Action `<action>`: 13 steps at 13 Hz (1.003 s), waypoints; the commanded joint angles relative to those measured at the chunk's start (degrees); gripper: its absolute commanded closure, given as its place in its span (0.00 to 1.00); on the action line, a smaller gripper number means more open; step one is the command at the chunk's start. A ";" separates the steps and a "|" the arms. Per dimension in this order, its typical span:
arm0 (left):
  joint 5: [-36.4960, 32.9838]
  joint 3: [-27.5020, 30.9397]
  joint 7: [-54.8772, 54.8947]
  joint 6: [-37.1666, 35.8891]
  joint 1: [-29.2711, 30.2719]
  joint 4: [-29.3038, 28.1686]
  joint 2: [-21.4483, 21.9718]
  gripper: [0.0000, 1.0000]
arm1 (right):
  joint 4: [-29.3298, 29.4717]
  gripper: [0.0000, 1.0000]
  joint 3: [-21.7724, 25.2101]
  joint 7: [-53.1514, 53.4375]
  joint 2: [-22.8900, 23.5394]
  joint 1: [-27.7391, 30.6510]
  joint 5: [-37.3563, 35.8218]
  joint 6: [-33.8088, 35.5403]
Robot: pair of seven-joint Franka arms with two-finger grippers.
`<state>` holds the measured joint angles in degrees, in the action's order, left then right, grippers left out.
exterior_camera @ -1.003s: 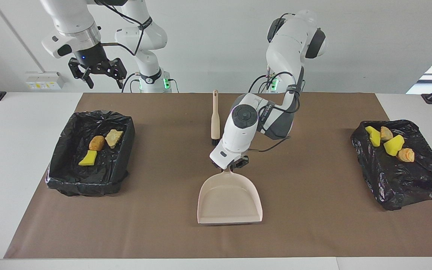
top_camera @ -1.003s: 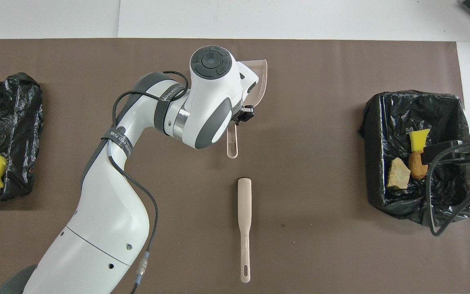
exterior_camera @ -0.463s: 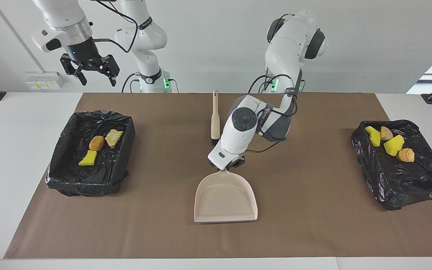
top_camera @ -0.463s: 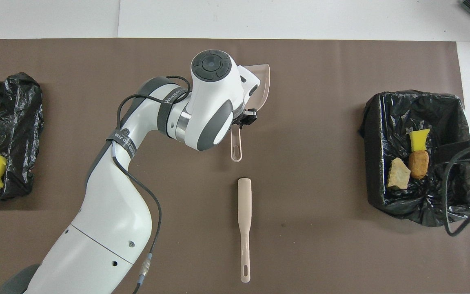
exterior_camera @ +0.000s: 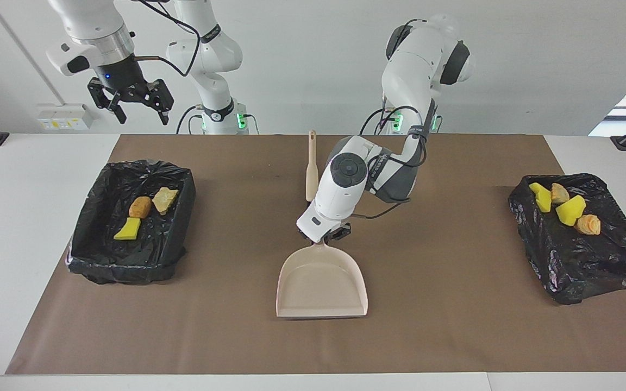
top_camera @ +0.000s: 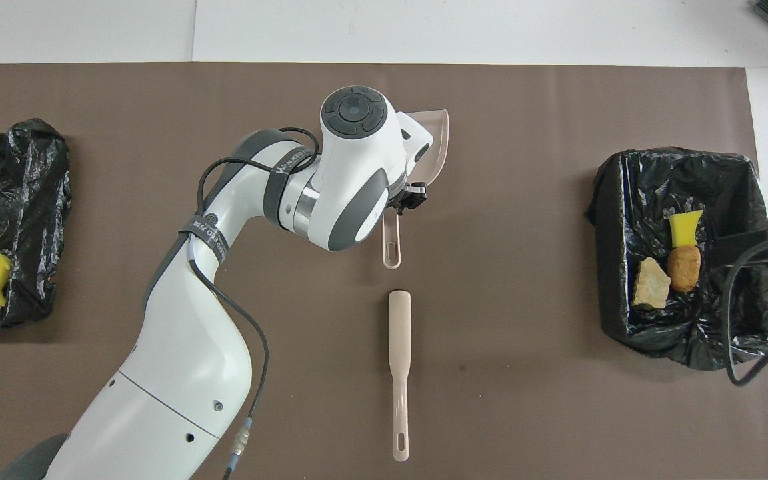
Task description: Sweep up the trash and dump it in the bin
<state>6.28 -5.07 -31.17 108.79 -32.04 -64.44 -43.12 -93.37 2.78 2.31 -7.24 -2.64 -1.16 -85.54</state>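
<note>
- In the facing view, the left gripper (exterior_camera: 328,237) sat low at the centre of the mat, on the handle of the beige dustpan (exterior_camera: 321,282). The pan lay flat and empty, its mouth toward six o'clock.
- Over the last second, pan and gripper had slid together a little toward nine o'clock, the right arm's end of the table.
- Whether that gripper was clamped on the handle or letting go I could not tell, as the wrist hid the contact.
- The right gripper (exterior_camera: 131,99) hung high at about ten o'clock with its fingers spread wide and empty. It had barely moved over the last second.
- The trash (exterior_camera: 141,207) was split. Three bits lay in the black-lined bin (exterior_camera: 95,260) at nine o'clock, and four rested on the crumpled black liner (exterior_camera: 590,266) at three o'clock.
- No bits lay loose on the mat.
- The brush (exterior_camera: 311,168) lay untouched at twelve o'clock from the pan.
- In the overhead view, the left arm covered most of the pan. Only a corner and the handle tip showed, and both had drifted toward three o'clock.
- The brush lay at six o'clock from that handle, apart from it.
- There the bin's three bits sat at three o'clock and the liner's bits at nine o'clock.
- I judged the pan was being parked after a dump, with four bits probably left to clear.
</note>
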 commanded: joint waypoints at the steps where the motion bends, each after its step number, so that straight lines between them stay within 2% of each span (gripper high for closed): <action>1: 1.01 0.85 0.67 -1.04 -0.05 -5.93 6.97 0.34 | -0.06 0.00 -0.23 -1.60 -0.58 0.70 0.99 0.73; 2: 1.01 0.85 1.98 -1.04 0.30 -8.92 9.78 0.26 | -0.06 0.00 -0.23 -1.60 -0.58 0.70 0.99 0.73; 3: 0.92 1.28 3.56 -1.21 0.31 -11.73 12.50 0.11 | -0.06 0.00 -0.23 -1.60 -0.58 0.70 0.99 0.73; 4: 0.40 1.64 4.71 -1.22 0.48 -15.41 15.92 0.00 | -0.06 0.00 -0.23 -1.60 -0.58 0.70 0.99 0.73; 7: -1.43 4.97 6.46 -1.22 1.45 -25.79 25.15 0.00 | -0.06 0.00 -0.23 -1.60 -0.58 0.70 0.99 0.73; 9: -3.64 8.13 12.33 -1.30 1.62 -30.72 30.78 0.00 | -0.06 0.00 -0.23 -1.60 -0.58 0.70 0.99 0.73; 11: -3.73 9.99 17.61 -2.26 4.51 -34.86 36.58 0.00 | -0.06 0.00 -0.23 -1.60 -0.58 0.70 0.99 0.73; 13: -3.82 9.99 24.63 -7.17 9.69 -35.75 40.73 0.00 | -0.06 0.00 -0.23 -1.60 -0.58 0.70 0.99 0.73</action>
<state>3.25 5.24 -11.92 103.98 -26.14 -94.80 -8.89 -93.37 2.78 2.31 -7.24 -2.64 -1.16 -85.54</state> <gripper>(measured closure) 0.000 0.000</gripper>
